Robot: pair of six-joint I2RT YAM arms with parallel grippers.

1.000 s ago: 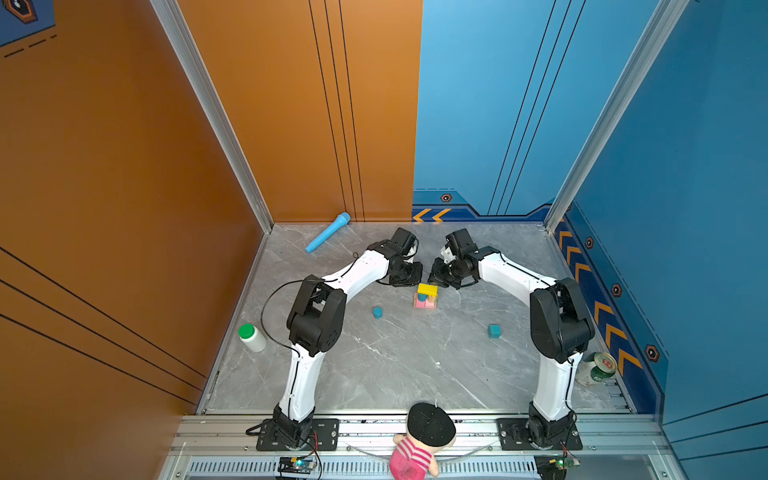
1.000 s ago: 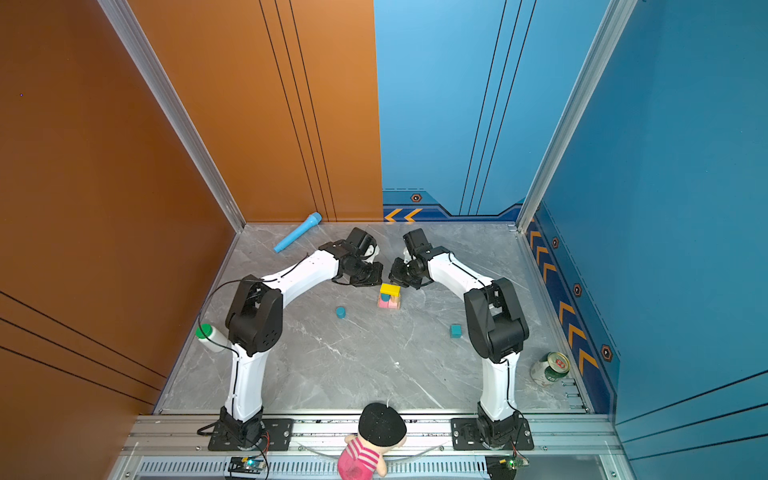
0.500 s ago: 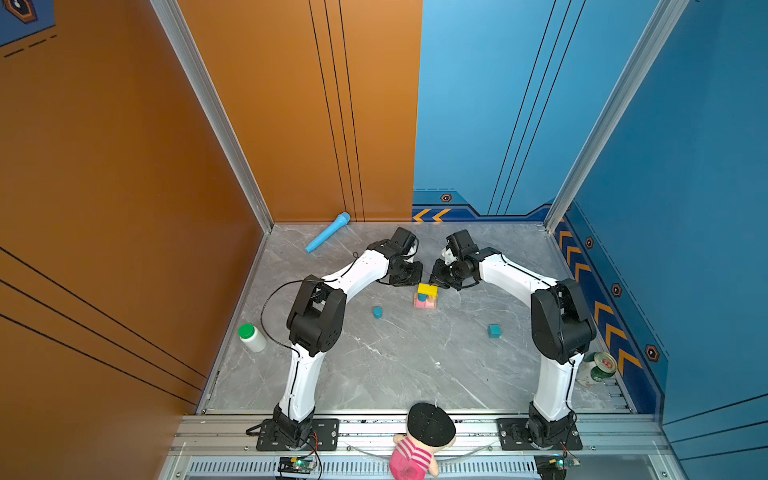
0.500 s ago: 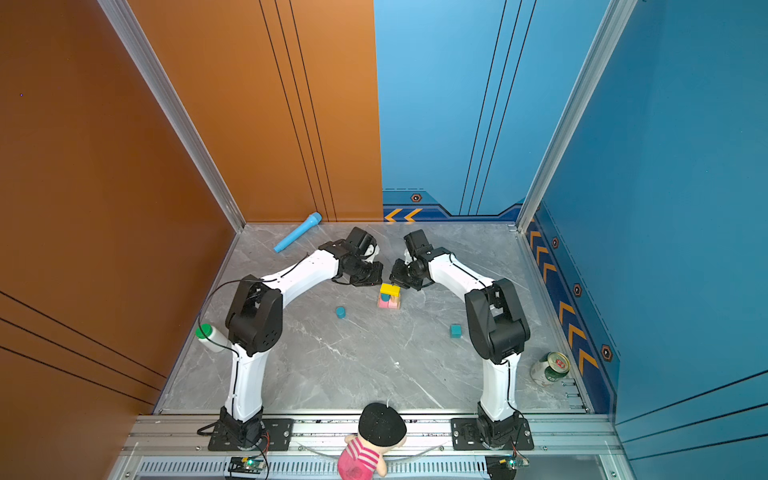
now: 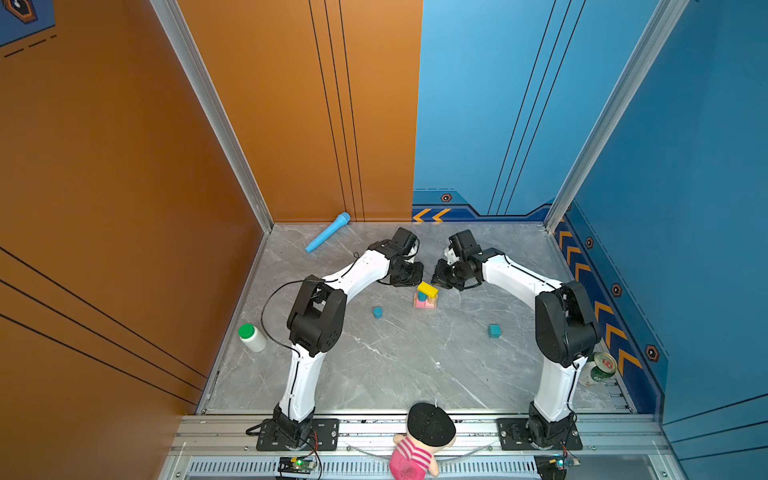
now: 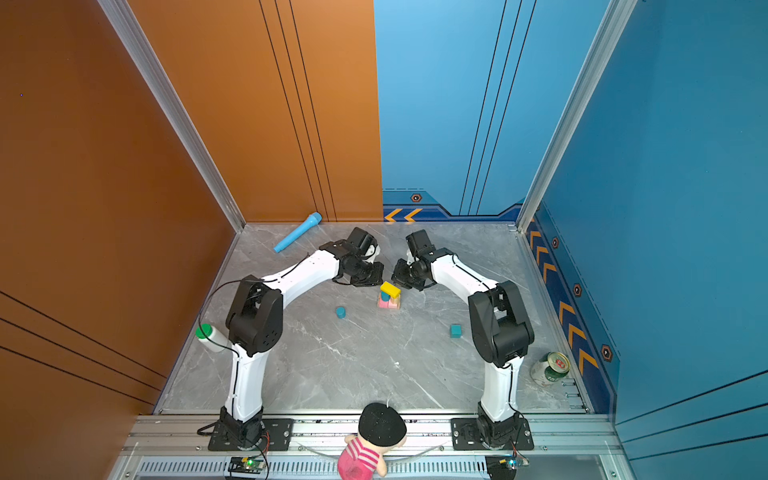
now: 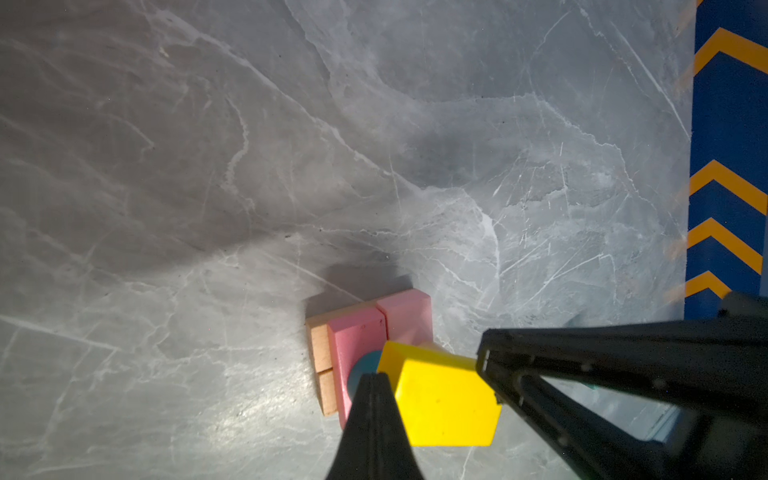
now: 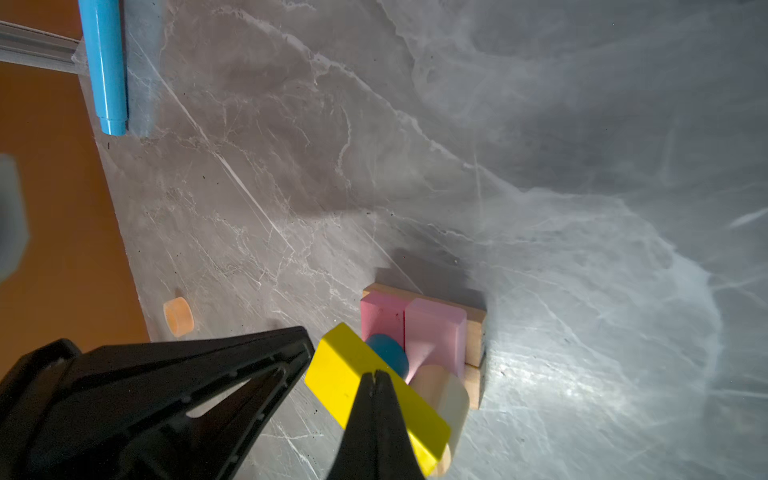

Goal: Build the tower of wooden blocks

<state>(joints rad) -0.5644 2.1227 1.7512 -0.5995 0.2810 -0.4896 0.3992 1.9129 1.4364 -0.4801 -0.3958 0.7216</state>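
Left gripper [image 7: 375, 379] and right gripper [image 8: 376, 375], pressed shut, stay flanking the yellow bar [image 5: 427, 289] atop the tower [image 5: 425, 300]; building pauses.

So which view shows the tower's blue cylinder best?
The right wrist view: the blue cylinder shows its rounded side, on the pink bars beneath the yellow bar. The left wrist view shows only a sliver; both top views, a tiny patch.
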